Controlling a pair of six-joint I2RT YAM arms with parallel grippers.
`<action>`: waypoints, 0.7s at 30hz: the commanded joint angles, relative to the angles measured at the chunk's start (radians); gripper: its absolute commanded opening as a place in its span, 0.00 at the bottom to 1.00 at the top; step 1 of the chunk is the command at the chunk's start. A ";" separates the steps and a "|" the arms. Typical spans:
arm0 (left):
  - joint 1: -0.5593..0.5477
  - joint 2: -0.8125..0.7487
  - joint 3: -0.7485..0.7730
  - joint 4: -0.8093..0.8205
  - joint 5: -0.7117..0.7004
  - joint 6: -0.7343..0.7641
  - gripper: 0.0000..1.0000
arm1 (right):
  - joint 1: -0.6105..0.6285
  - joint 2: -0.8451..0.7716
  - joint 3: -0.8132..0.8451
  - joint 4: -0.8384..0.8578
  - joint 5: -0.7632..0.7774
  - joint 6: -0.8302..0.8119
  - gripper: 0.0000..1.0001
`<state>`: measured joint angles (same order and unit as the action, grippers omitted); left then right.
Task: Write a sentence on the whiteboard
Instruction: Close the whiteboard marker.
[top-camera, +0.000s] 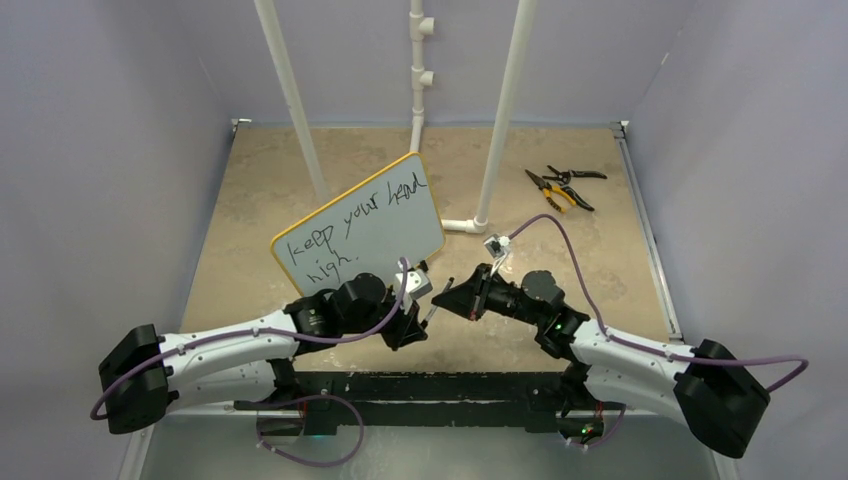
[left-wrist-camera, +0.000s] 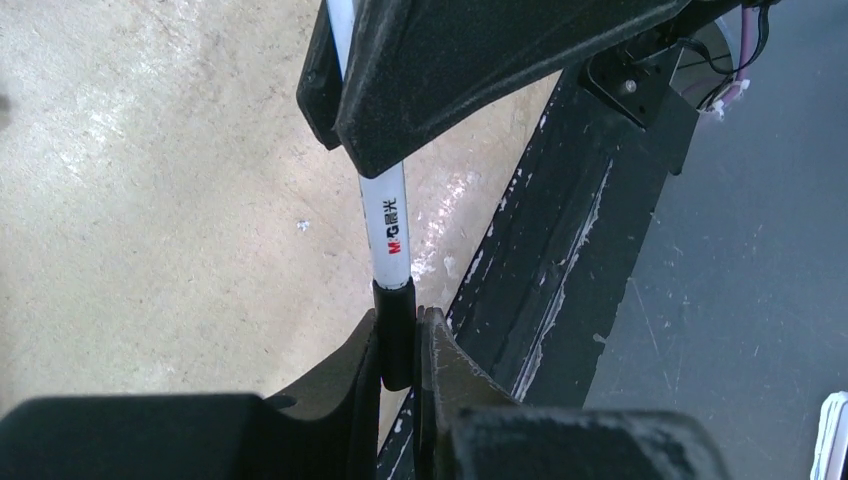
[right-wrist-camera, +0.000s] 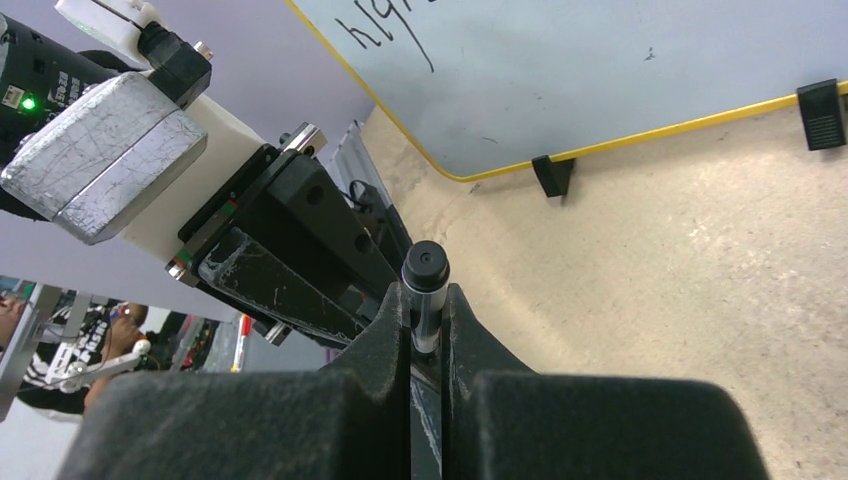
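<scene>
Desk (top-camera: 250, 200): beige, mottled like stone, with a metal rail down each side and pale lavender-grey walls on three sides. Three white PVC pipes rose from the far half: left pipe (top-camera: 291, 95) leaning, centre pipe (top-camera: 417, 110) upright with two tee fittings, right pipe (top-camera: 504, 110) leaning, meeting an elbow (top-camera: 463, 226) on the desk. Far right: yellow-handled pliers (top-camera: 548, 190) lay against black-handled cutters (top-camera: 568, 183). Black strip (top-camera: 450, 385) ran along the near edge, scuffed white.

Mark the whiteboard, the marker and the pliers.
whiteboard (top-camera: 400, 235): top external view, bare lower-right part of its face.
marker (left-wrist-camera: 385, 215): left wrist view, white printed barrel.
pliers (top-camera: 550, 192): top external view, orange handles.
</scene>
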<state>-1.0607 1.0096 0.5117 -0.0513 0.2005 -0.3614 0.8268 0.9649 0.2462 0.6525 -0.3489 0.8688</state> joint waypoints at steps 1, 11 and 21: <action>0.017 -0.070 0.037 0.167 -0.050 0.077 0.00 | 0.058 0.027 -0.028 0.006 -0.120 0.044 0.00; 0.022 -0.095 0.046 0.201 -0.044 0.100 0.00 | 0.082 0.044 -0.037 -0.006 -0.131 0.063 0.00; 0.056 -0.078 0.067 0.246 0.007 0.117 0.00 | 0.101 0.078 -0.047 0.000 -0.170 0.070 0.00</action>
<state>-1.0382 0.9501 0.5087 -0.1108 0.2245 -0.3023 0.8639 1.0130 0.2340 0.7437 -0.3309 0.8986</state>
